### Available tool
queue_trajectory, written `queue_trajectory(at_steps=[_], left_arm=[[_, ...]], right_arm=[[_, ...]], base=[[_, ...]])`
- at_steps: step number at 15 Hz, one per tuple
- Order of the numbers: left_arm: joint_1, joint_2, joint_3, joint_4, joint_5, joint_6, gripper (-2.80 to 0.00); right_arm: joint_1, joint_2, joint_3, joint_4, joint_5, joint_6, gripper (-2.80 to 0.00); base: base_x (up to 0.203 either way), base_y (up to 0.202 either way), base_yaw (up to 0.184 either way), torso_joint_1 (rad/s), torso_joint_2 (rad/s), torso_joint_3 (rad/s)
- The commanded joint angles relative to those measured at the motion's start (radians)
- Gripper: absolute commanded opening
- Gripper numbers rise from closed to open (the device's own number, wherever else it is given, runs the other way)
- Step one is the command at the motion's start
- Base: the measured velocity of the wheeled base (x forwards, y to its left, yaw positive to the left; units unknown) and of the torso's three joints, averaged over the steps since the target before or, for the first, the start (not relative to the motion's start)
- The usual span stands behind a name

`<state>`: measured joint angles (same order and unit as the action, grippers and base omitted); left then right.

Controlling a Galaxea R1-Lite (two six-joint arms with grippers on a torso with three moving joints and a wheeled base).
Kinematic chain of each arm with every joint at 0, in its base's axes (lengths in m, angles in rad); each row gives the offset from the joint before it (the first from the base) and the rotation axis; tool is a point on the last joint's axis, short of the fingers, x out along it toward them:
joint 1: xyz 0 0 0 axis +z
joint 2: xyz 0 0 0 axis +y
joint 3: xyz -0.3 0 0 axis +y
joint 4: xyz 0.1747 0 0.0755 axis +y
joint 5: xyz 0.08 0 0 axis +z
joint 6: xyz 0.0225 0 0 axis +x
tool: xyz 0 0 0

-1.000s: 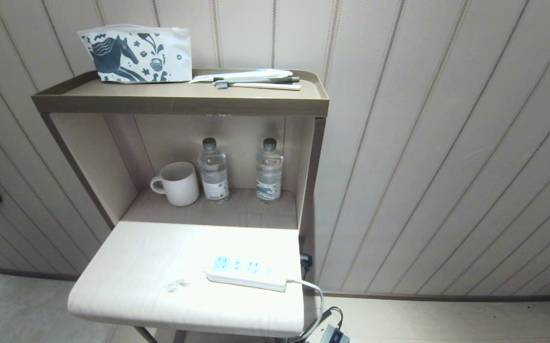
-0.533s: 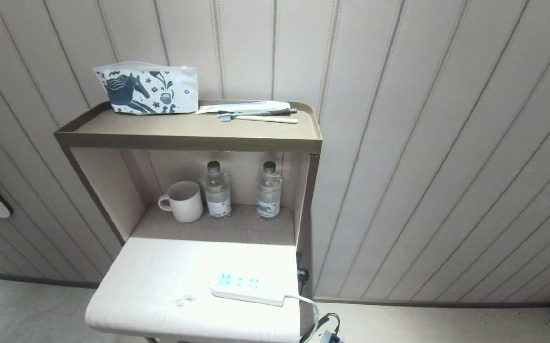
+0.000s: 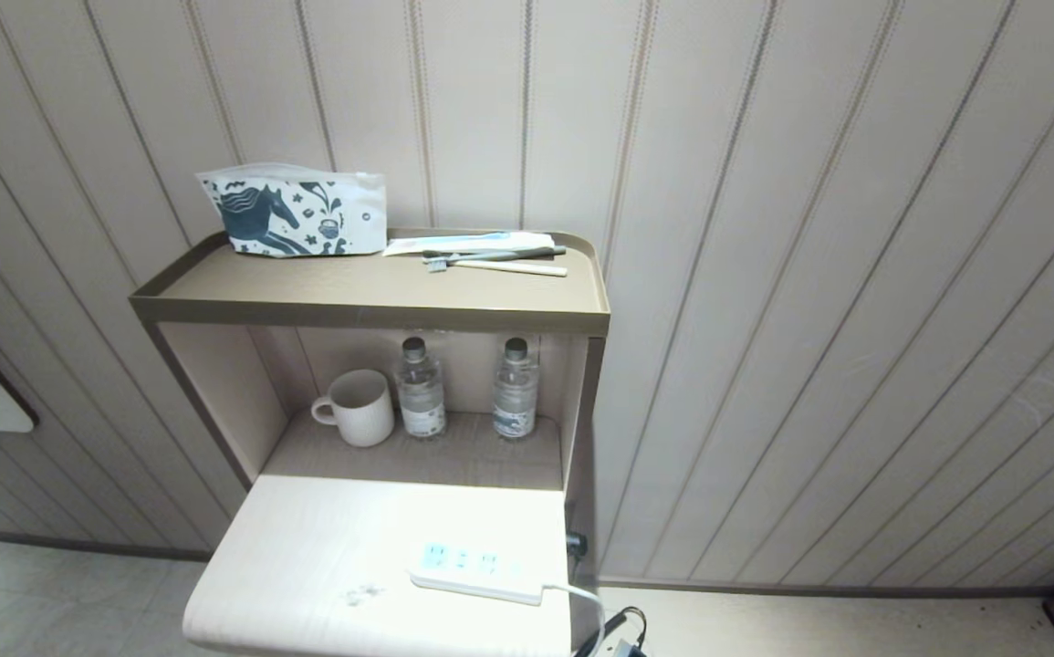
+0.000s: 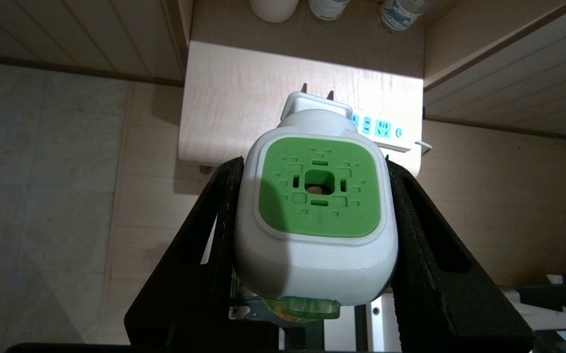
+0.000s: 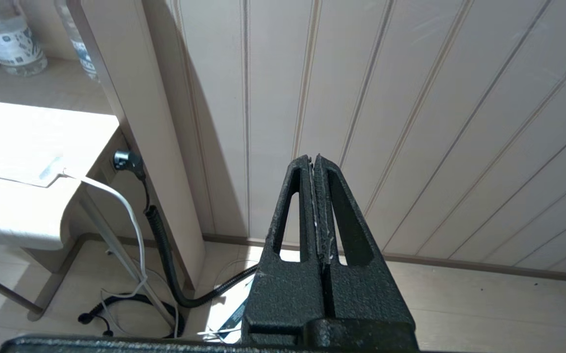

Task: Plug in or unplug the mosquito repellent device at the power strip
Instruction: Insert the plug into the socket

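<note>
We carry mosquito repellent device point(image 4: 316, 206) in left gripper point(image 4: 312, 196), jaws clamped on sides, prongs forward, well short of power strip point(image 3: 476, 572) on bench point(image 3: 307, 547) (all sockets free). Right gripper point(image 5: 317, 169) parked, jaws closed. Next: approach, align prongs with socket

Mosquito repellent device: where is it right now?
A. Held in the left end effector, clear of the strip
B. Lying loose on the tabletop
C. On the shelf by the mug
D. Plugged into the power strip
A. The left wrist view shows the mosquito repellent device clamped in the left end effector, its prongs bare and apart from the power strip, whose three sockets are all empty.
</note>
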<state>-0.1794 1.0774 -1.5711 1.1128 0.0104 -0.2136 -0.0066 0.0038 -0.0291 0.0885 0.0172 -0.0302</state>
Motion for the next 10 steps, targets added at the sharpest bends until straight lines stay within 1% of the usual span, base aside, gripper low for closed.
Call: queue_trajectory(at_steps=[1,5,7,8,9,10], left_arm=[[0.000,0.001,0.000,0.004,0.000,-0.001,-2.80],[0.000,0.004,0.002,0.004,-0.001,-0.001,-2.80],[0.000,0.006,0.002,0.002,-0.001,-0.001,-2.80],[0.000,0.006,0.003,0.002,-0.001,-0.001,-2.80],[0.000,0.004,0.010,0.000,-0.001,-0.001,-2.80],[0.000,0.003,0.023,-0.001,-0.001,0.000,-2.80]], right_arm=[[0.000,0.001,0.000,0.000,0.001,0.000,-2.80],[0.000,0.001,0.000,0.000,0.001,0.000,-2.80],[-0.050,0.001,0.000,0.000,0.001,0.000,-2.80],[-0.042,0.001,0.000,0.000,0.000,0.000,-2.80],[-0.007,0.000,0.000,0.000,0.000,0.001,-2.80],[-0.001,0.001,0.000,0.000,0.000,0.001,-2.80]], base=[[0.000,0.000,0.000,0.173,-0.34,-0.178],[0.000,0.000,0.000,0.159,-0.33,-0.165],[0.000,0.000,0.000,0.151,-0.32,-0.164],[0.000,0.000,0.000,0.146,-0.30,-0.154],[0.000,0.000,0.000,0.149,-0.32,-0.163],[0.000,0.000,0.000,0.168,-0.33,-0.178]])
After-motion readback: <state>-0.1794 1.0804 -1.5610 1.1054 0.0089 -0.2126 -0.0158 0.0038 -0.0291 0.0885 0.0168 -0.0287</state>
